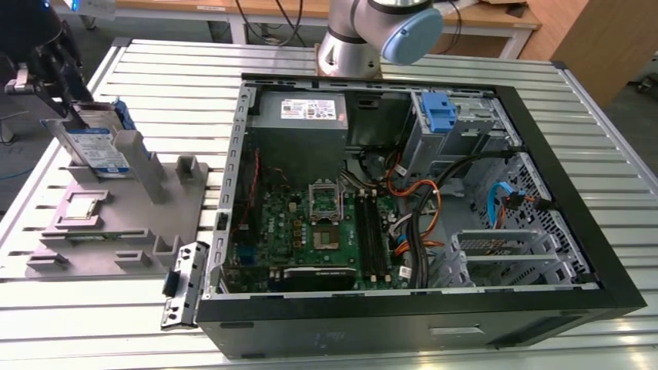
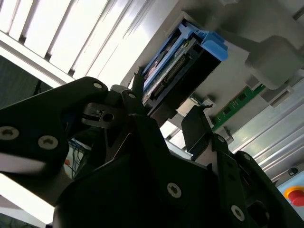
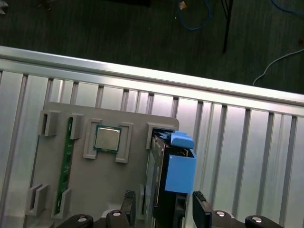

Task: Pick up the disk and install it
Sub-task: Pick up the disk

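Note:
The disk (image 1: pixel 95 146) is a silver-grey drive with a white-and-blue label in a blue carrier frame. It stands on edge in a slot of the grey fixture plate (image 1: pixel 139 220), at the exterior view's left. My black gripper (image 1: pixel 62 92) hangs just above its upper end. In the first wrist view the disk (image 3: pixel 176 173) lies between my two fingers (image 3: pixel 128 205), with a gap on each side. In the second wrist view the disk (image 2: pixel 176 54) sits just beyond the gripper (image 2: pixel 166 107), which is open.
An open computer case (image 1: pixel 581 231) takes up the middle and the exterior view's right, with a grey power-supply box (image 1: pixel 308 112), a blue latch (image 1: pixel 439 112) at the drive bay, and loose cables. The fixture also carries a processor (image 3: pixel 108 138) and a memory stick (image 3: pixel 64 166). The arm's base (image 1: pixel 355 42) stands behind the case.

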`<state>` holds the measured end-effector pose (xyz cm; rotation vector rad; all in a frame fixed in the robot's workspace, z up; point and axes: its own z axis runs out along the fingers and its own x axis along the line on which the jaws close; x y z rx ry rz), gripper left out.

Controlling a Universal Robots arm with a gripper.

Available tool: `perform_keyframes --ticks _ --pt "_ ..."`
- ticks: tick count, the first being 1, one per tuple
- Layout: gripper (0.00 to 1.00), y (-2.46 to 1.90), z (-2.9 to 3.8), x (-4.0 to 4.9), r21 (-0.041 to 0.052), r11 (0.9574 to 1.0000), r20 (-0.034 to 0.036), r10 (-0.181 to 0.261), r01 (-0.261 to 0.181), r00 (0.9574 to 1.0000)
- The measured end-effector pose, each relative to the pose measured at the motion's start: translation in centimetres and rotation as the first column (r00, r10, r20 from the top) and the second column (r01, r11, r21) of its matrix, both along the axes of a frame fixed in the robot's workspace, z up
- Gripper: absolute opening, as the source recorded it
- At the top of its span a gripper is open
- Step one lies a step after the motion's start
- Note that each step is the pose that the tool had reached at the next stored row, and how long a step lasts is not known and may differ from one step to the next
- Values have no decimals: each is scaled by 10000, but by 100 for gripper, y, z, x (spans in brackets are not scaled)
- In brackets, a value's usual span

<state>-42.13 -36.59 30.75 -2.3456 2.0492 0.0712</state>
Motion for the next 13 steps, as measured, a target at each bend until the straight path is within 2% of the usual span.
perform_keyframes --ticks 5,8,13 --pt "59 14 -49 0 -12 10000 3 1 -1 10000" --pt "59 35 -58 0 -10 10000 6 -2 2 10000" --pt "59 38 -68 0 -10 10000 5 -22 22 10000"
